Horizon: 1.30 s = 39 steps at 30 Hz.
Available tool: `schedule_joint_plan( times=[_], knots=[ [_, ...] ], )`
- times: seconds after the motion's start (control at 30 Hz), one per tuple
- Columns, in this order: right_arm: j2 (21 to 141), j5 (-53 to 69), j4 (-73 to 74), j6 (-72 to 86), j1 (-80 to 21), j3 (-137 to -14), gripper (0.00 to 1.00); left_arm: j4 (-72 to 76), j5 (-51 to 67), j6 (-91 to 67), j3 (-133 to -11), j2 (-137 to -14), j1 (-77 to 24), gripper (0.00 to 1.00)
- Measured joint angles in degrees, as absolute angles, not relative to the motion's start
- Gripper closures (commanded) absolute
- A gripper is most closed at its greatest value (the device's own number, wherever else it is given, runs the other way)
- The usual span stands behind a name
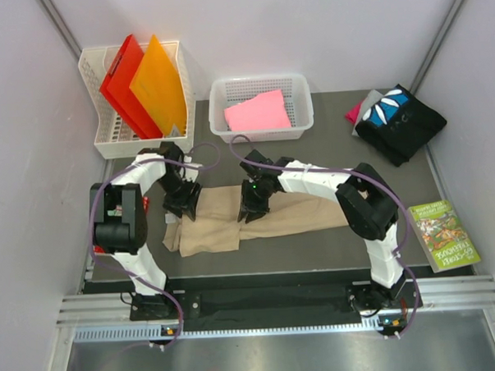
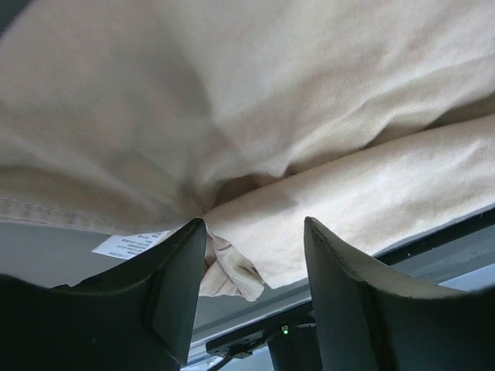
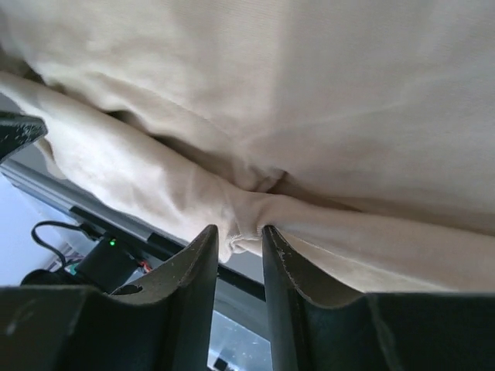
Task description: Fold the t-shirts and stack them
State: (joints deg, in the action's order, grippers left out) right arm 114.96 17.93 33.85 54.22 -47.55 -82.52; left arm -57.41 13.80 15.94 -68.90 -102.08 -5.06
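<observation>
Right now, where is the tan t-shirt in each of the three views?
Top external: the tan t-shirt lies mid-table, stretched left to right.
Left wrist: it fills the upper two-thirds of the picture.
Right wrist: it fills most of the picture, from the top down.
Shared landmark: the table's near edge, running just past the shirt's lower border in every view.

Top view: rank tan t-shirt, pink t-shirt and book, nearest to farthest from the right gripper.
1. Tan t-shirt, directly under the right gripper.
2. Pink t-shirt, in the basket behind.
3. Book, far right edge.
</observation>
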Motion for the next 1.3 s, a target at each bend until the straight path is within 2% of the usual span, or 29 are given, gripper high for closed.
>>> schedule_joint_plan(
  times=[0.27, 0.4, 0.9, 0.97, 1.0, 1.03, 1.07, 1.3],
  knots=[
    [115.1, 18.1, 33.5, 55.0, -47.9, -83.4, 0.75, -55.5, 13.3, 15.4, -68.9, -102.9, -4.1, 0.7],
    [116.0, 18.1, 33.6, 55.4, -47.9, -84.1, 0.75, -55.2, 13.4, 15.0, -68.9, -103.3, -4.1, 0.73],
    [116.3, 18.3, 34.0, 55.7, -49.5, -84.1, 0.75, -55.6, 13.4, 15.1, -68.9, -103.3, -3.8, 0.72],
    [116.3, 18.3, 34.1, 55.7, -49.8, -84.1, 0.75, -55.7, 13.4, 15.1, -68.9, -103.2, -3.7, 0.78],
    [116.3, 18.3, 34.2, 55.7, -50.0, -84.1, 0.75, -55.7, 13.4, 15.1, -68.9, -103.1, -3.6, 0.84],
    [116.3, 18.3, 34.2, 55.7, -50.3, -84.1, 0.74, -55.8, 13.4, 15.2, -68.9, -103.1, -3.6, 0.95],
    [116.3, 18.3, 34.3, 55.7, -50.5, -84.1, 0.74, -55.9, 13.4, 15.1, -69.0, -103.0, -3.5, 0.99],
    [115.5, 18.0, 35.2, 55.7, -51.5, -84.1, 0.76, -56.6, 14.1, 15.1, -69.5, -102.8, -3.5, 1.0]
  ],
)
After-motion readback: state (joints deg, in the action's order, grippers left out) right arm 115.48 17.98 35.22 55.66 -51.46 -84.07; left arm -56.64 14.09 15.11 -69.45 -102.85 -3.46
